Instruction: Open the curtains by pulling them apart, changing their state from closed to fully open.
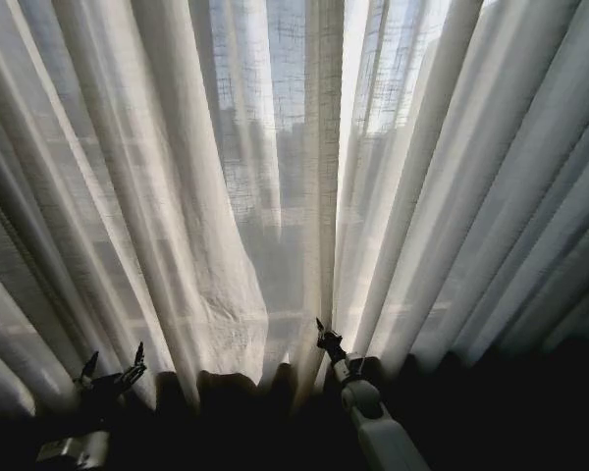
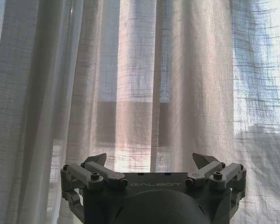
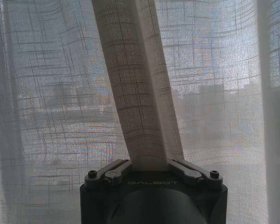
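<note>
your right pincer (image 3: 149, 163) is clamped on a fold of the curtains (image 1: 275, 196), left pincer (image 2: 151, 165) gaping empty; fabric's light and floppy, so grip bunched pleats.

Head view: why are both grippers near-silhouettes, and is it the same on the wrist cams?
Head view: strong backlight through the curtains leaves the left gripper and right gripper dark. Left wrist view: glare at one edge, open fingers readable. Right wrist view: even light, weave sharp on the clamped fold.
</note>
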Controlling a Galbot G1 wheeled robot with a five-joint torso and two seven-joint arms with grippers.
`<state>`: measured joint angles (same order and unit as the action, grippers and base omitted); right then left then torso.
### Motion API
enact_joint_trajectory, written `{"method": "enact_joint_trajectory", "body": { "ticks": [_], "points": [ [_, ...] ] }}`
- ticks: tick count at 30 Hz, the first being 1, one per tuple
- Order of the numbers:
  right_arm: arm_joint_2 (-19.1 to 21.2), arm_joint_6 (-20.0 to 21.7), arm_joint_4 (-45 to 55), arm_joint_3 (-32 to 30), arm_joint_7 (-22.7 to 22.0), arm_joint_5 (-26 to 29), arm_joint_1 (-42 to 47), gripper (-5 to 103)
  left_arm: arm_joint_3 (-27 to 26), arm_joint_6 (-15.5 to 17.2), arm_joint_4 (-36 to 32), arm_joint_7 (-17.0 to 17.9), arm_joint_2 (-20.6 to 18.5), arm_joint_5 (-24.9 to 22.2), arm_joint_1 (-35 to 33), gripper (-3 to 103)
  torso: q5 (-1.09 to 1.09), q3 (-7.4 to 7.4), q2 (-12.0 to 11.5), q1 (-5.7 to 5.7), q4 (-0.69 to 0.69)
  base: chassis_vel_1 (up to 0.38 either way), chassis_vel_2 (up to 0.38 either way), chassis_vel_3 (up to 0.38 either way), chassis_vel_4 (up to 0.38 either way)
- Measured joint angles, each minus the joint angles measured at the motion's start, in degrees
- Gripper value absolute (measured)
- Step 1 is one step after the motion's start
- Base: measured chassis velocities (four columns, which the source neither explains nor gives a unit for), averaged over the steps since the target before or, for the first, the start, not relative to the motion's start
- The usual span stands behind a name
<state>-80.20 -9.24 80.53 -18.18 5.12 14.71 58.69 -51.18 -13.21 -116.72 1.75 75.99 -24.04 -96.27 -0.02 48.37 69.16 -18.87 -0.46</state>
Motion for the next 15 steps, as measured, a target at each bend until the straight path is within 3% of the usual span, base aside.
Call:
{"method": "enact_joint_trajectory", "body": {
  "ticks": [15],
  "points": [
    [-0.13, -0.08, -0.97, 0.24, 0.40, 0.34, -0.74, 0, 0.00, 0.00, 0.00, 0.00, 0.00, 0.00, 0.00, 100, -0.01, 0.00, 0.00, 0.00, 0.01, -0.360, -0.352, 0.351, 0.362]
  ]
}}
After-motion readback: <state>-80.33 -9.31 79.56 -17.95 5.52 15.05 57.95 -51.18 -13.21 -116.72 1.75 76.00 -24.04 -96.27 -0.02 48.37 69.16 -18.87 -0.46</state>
